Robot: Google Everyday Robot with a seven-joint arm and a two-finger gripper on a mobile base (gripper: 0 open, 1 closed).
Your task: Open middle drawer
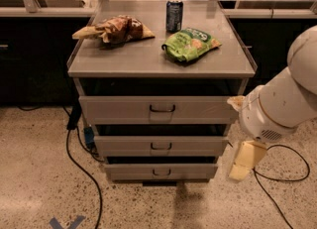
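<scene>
Middle drawer (198,146): appears shut. Gripper (245,161): low, right of cabinet (148,64), apart; grip state cannot tell. Step: approach. Next: reach handle (161,146).

The grey cabinet top (148,62) carries three things. A crumpled brown bag (116,28) lies at ten o'clock, a blue can (174,15) stands upright near twelve, and a green snack bag (190,43) lies at three o'clock, just beside the can but apart from it. The cabinet stands on a speckled floor (34,173). One black cable (74,156) trails at eight o'clock and another (280,200) at four. A blue tape mark (67,221) sits at seven. The gripper (243,161) hangs at four o'clock, over the floor beside the cabinet's right edge.
</scene>
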